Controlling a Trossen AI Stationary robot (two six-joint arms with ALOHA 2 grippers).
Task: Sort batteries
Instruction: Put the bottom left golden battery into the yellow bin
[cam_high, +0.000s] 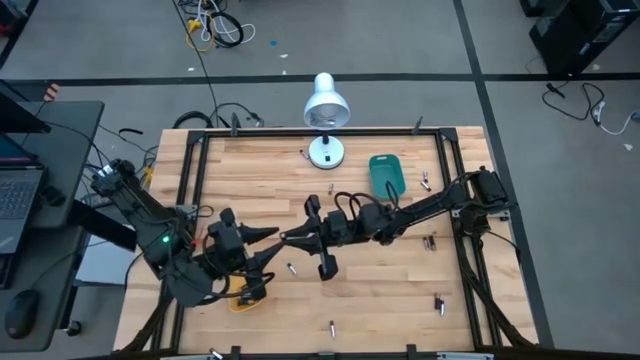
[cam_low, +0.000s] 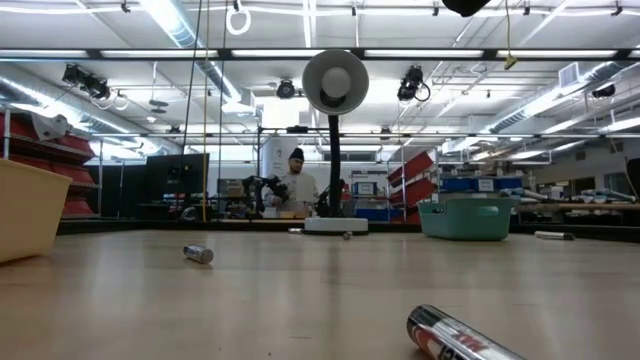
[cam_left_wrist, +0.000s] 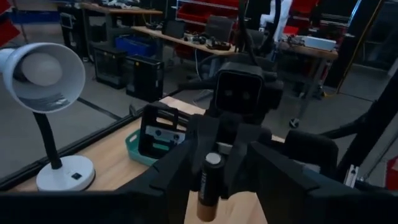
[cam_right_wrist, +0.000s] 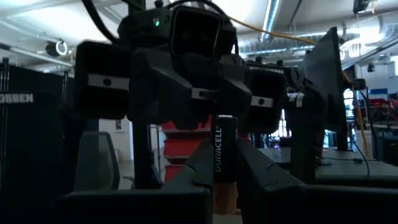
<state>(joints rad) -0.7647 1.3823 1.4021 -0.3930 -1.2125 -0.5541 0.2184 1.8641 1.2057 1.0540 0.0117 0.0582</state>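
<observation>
Battery (cam_right_wrist: 224, 149) held upright above mid-worktop (cam_high: 380, 290), right tool (cam_right_wrist: 222, 177) clamped around its middle; left tool (cam_left_wrist: 214, 186) partly open around it, contact unclear. Cell judged light, rigid, slick-walled; best gripped across the barrel. Loose batteries (cam_high: 291, 268) scattered over the wood. Yellow tray (cam_high: 247, 293) mostly hidden under left arm; teal tray (cam_high: 387, 172) visible

The foreground battery (cam_low: 455, 337) in the low view is cut off by the lower edge (label unreadable). The yellow tray (cam_high: 246, 293) lies mostly hidden under the left arm.
</observation>
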